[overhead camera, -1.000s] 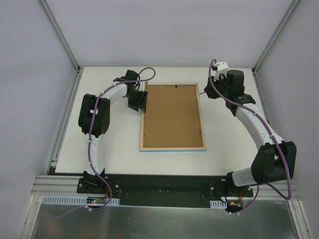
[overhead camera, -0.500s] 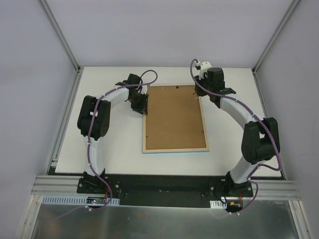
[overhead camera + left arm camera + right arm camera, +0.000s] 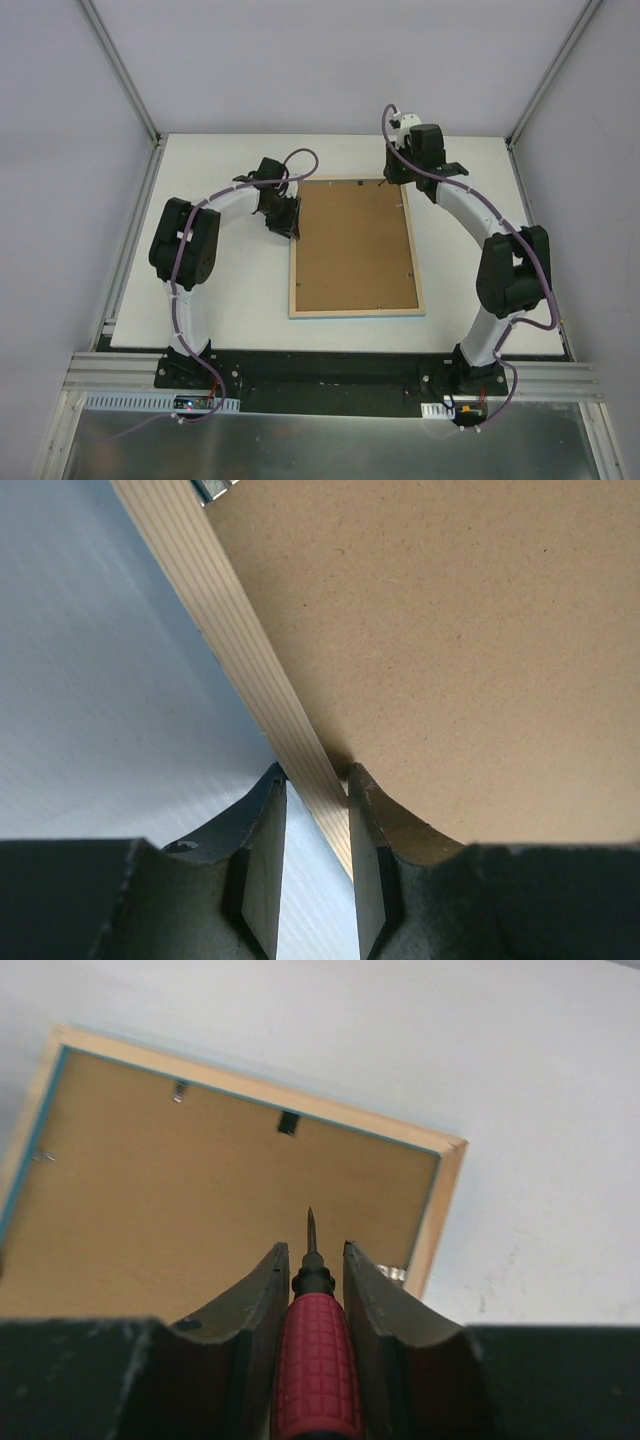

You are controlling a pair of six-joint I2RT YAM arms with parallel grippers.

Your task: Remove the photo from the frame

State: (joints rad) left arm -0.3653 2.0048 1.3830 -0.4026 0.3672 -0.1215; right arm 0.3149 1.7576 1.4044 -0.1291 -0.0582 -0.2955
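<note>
Frame (image 3: 355, 312) flat on desk (image 3: 220, 290), back side up, brown backing board (image 3: 355, 245) showing, lying mid-desk between both arms. Left gripper (image 3: 315, 775) at frame's left rail about midway along, fingers pinching pale wood strip from both sides. Right gripper (image 3: 311, 1250) clamped on red-handled pointed tool (image 3: 315, 1360), tip over backing board by far right corner; contact with board, cannot tell.
</note>
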